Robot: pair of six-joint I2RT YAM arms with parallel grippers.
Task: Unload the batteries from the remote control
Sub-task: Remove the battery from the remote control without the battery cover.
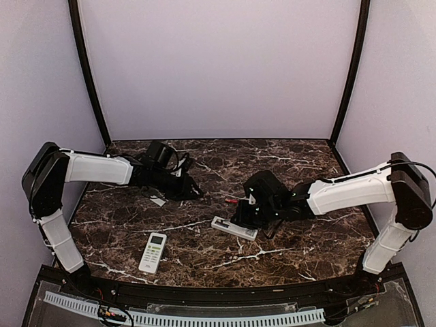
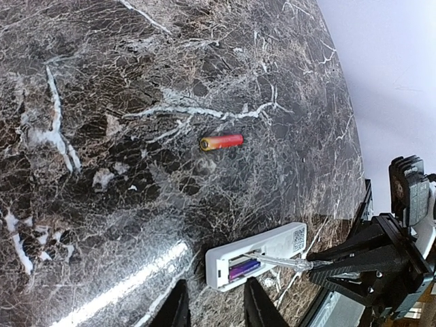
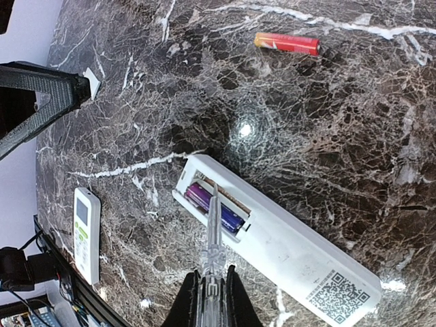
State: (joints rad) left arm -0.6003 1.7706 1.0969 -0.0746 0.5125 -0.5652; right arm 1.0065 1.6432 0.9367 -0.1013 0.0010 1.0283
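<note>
1. Top external view. The dark marble table (image 1: 306, 163) carries two remotes. The open remote (image 1: 234, 228) lies near the middle, back side up. The second remote (image 1: 152, 252) lies face up, well apart to its left and nearer the arm bases. One red battery (image 1: 232, 201) lies loose on the table just beyond the open remote. The right gripper (image 1: 244, 212) hangs low over the open remote. The left gripper (image 1: 194, 193) is low over the table to the left of the red battery, near a small white cover (image 1: 158, 201).

2. Left wrist view. The two left fingers (image 2: 178, 306) stand apart with only bare marble between them, so this gripper is released and grasps nothing. Just beyond them the open remote shows its battery compartment, with a purple battery (image 2: 243, 268) seated in one slot. The red battery lies alone farther off, clear of both grippers.

3. Right wrist view. The right gripper is clenched on a clear pointed tool (image 3: 212, 225). The shaft runs forward over the open remote, and the tip reaches into the compartment beside the purple battery. Whether the tip touches the cell cannot be told. The red battery lies at the top of this view, well apart from the remote.
</note>
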